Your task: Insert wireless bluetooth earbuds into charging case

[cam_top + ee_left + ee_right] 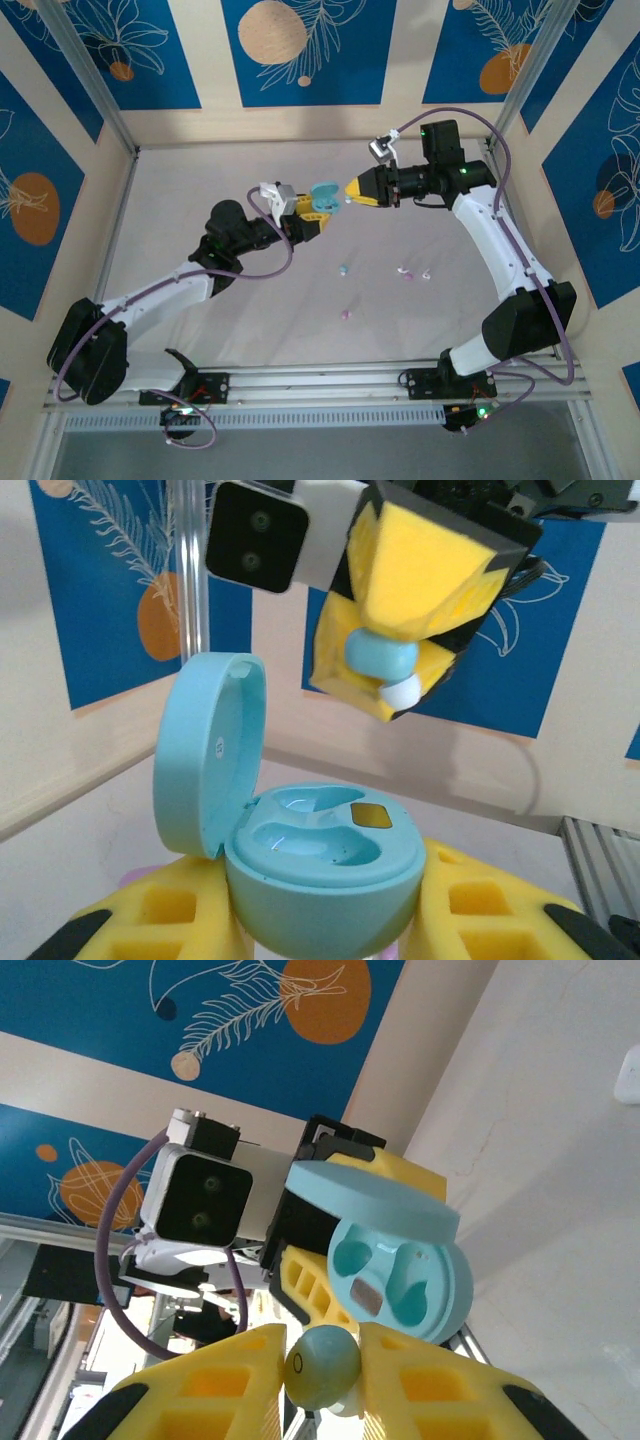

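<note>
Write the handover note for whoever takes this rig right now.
Left gripper: shut on the open blue case, both sockets empty.
Right gripper: shut on a blue earbud, close to the case, not in it.
Done: case opened, bud picked up.
Left: seat this bud; more buds lie loose on the table.
</note>
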Controlling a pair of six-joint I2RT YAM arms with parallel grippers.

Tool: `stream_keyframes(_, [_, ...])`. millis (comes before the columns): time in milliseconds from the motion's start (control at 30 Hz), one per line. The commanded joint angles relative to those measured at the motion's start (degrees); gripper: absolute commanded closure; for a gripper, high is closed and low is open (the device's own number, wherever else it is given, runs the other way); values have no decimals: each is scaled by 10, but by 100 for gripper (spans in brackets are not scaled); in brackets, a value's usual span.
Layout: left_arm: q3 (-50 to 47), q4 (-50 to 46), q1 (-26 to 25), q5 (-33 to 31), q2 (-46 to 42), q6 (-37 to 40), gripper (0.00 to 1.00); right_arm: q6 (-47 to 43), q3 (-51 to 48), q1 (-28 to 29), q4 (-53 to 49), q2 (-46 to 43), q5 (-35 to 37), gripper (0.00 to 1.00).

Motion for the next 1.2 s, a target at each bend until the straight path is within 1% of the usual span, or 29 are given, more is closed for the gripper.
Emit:
stream_keyframes(0, [27,33,-9,37,4,2,75,-18,17,9,6,-19,15,77])
stream_keyframes(333, [32,63,-11,43,12,-14,75,-47,17,27,-1,-21,51,77])
stream_keyframes(467, [35,67,-11,44,16,-17,75,-52,18,31,-3,-21,55,77])
stream_keyframes(833, [41,76,-13,42,23,-21,75,-73,21,44,-17,-23,97,76])
stream_keyframes(967, [39,82,-14,36,22,-23,75,-97,26,49,-44,-21,117,73])
stream_keyframes(1167, [41,85,-15,35,23,-21,75,-108,33,53,-61,-19,137,71])
